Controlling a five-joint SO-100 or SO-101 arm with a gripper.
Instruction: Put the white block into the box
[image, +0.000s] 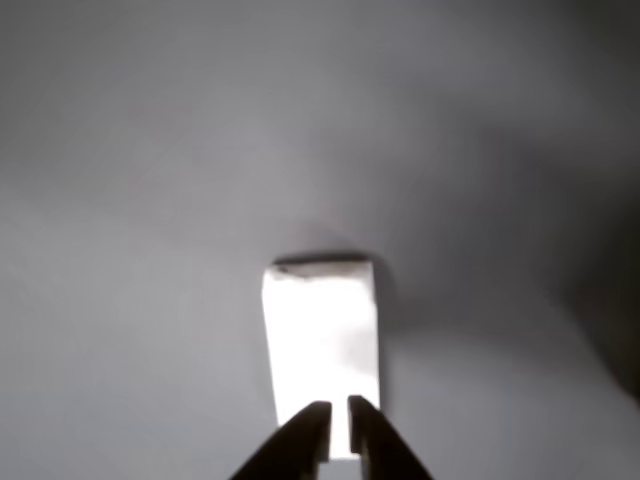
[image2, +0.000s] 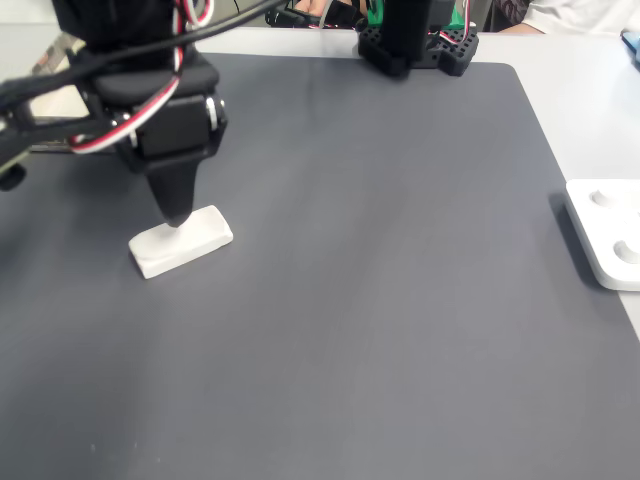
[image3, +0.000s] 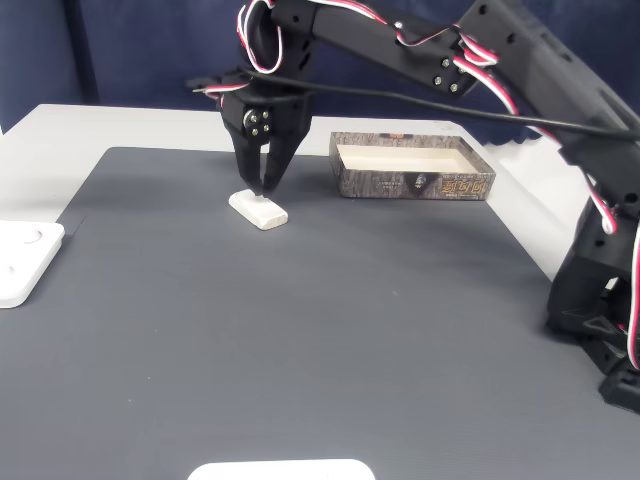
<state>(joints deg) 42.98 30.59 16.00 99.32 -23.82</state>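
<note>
The white block (image: 320, 340) lies flat on the dark grey mat, and I see it in both fixed views (image2: 190, 240) (image3: 258, 210). My gripper (image: 339, 415) points straight down at the block's near end, with its black fingertips almost together and only a thin slit between them. The tips rest on or just above the block's top face (image2: 177, 222) (image3: 264, 192), not around its sides. The box (image3: 410, 185) stands on the mat right of the block in a fixed view, with its pale inside open to the top.
A white plastic plate with round knobs (image2: 605, 240) (image3: 25, 260) sits at the mat's edge. The arm's base (image3: 600, 300) stands at the right in a fixed view. Another white object (image3: 280, 470) pokes in at the bottom edge.
</note>
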